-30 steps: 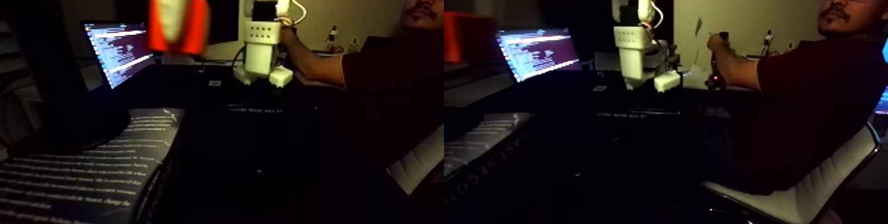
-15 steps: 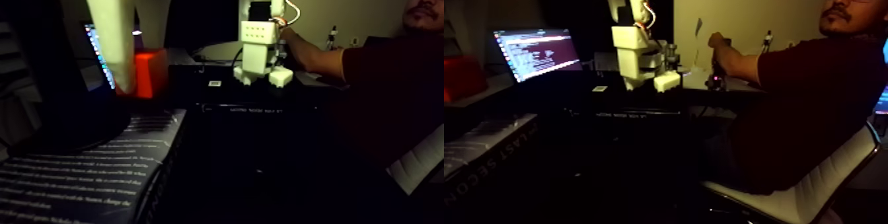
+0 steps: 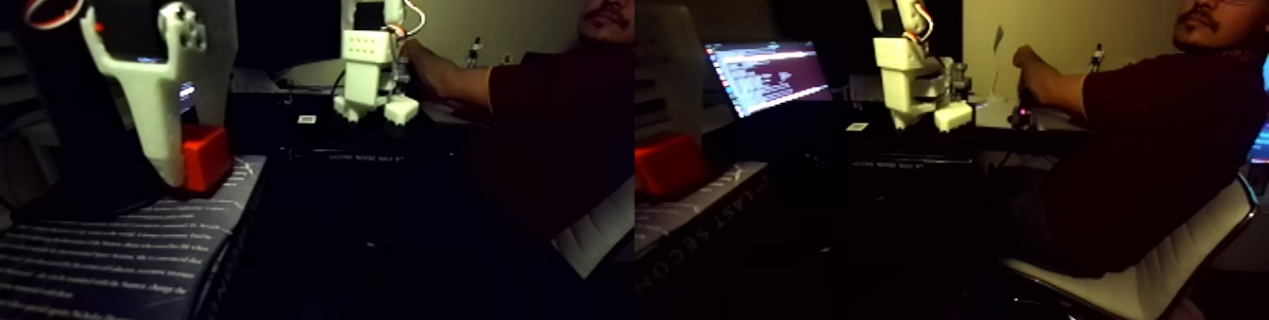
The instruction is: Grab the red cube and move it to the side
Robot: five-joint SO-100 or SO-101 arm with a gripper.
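Note:
In the left half of the fixed view, my white gripper (image 3: 192,157) hangs down at the upper left, its fingers (image 3: 162,135) closed around the red cube (image 3: 206,157). The cube's underside is level with the top of a dark book (image 3: 142,239) covered in white print; I cannot tell if it touches. In the right half of the same view the red cube (image 3: 667,166) shows at the far left over the book's edge, with the gripper dim above it.
The arm's white base (image 3: 370,71) stands on the dark desk behind. A lit laptop screen (image 3: 767,74) is at the back. A person (image 3: 1152,144) sits at the right on a white chair (image 3: 1161,277), one hand (image 3: 1024,64) on a handle.
The gripper has come down with the red cube, from high in the picture to the level of the book's top at the left.

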